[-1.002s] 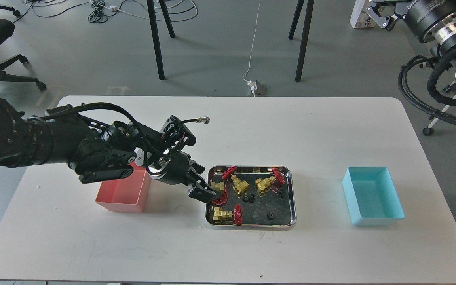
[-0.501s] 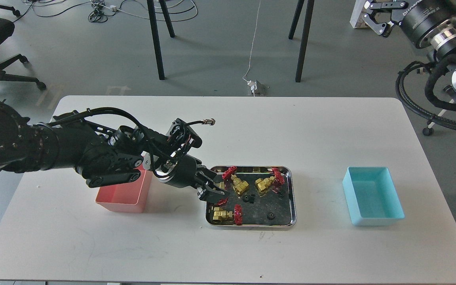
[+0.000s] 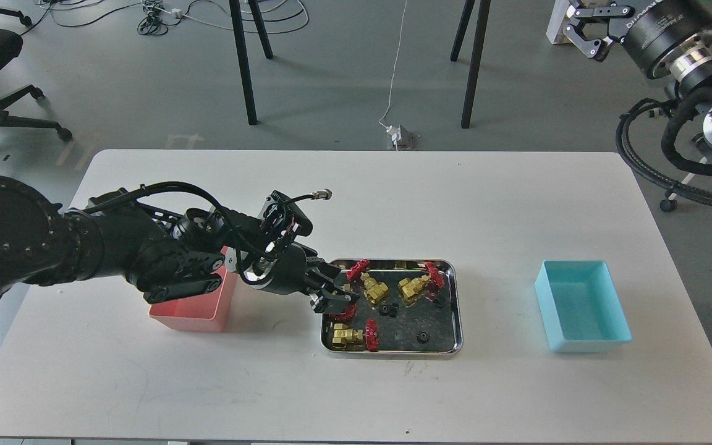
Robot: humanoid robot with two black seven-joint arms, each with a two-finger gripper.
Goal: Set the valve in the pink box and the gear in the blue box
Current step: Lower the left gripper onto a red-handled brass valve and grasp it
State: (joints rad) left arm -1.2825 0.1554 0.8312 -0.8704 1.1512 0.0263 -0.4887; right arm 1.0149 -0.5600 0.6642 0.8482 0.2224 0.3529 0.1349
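Since the earlier frame, left gripper (image 3: 335,299) advanced over the tray (image 3: 393,353) edge onto a valve (image 3: 345,311). Jaws stood only partly closed about it; grip unconfirmed. Its red handwheel showed just below the jaws. Brass body judged heavy, rigid, slippery: grasp the body. Right gripper (image 3: 589,29) stood open.

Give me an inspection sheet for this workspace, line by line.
Surface: white table, scuffed near the front.
Job's things: four valves and some small black gears in the steel tray; pink box left, blue box right, looks empty.
Clutter: nothing seen.
Grippers: left gripper at the tray's left end, over a valve, grip unclear; right gripper raised off the table, open.
Cables: loops on both arms; wires on the floor.
Surroundings: chair, table legs, grey floor.
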